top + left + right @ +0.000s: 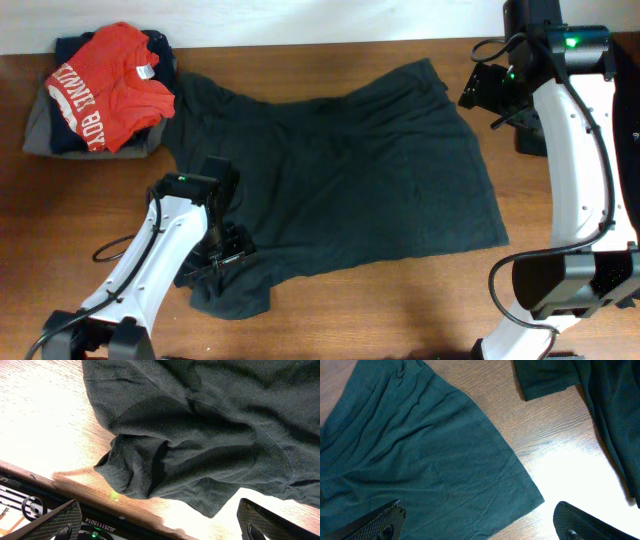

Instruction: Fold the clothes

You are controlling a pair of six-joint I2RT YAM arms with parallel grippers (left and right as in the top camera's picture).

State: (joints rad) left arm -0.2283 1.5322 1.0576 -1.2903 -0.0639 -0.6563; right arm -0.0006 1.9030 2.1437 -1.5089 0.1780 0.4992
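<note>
The black T-shirt (340, 170) lies spread on the wooden table with its plain dark side up. One sleeve is bunched into a lump (232, 290) at the shirt's lower left, which the left wrist view shows close up (150, 465). My left gripper (222, 255) is over this lump, open and empty, with its fingers apart (160, 525) above the fabric. My right gripper (482, 90) is at the far right, just off the shirt's upper right corner. It is open and empty (482, 525) above the flat hem corner (445, 460).
A stack of folded clothes topped by a red tee with white lettering (110, 85) sits at the back left, touching the shirt's edge. Bare table (400, 310) lies in front of the shirt. More dark fabric (545, 380) shows at the top right of the right wrist view.
</note>
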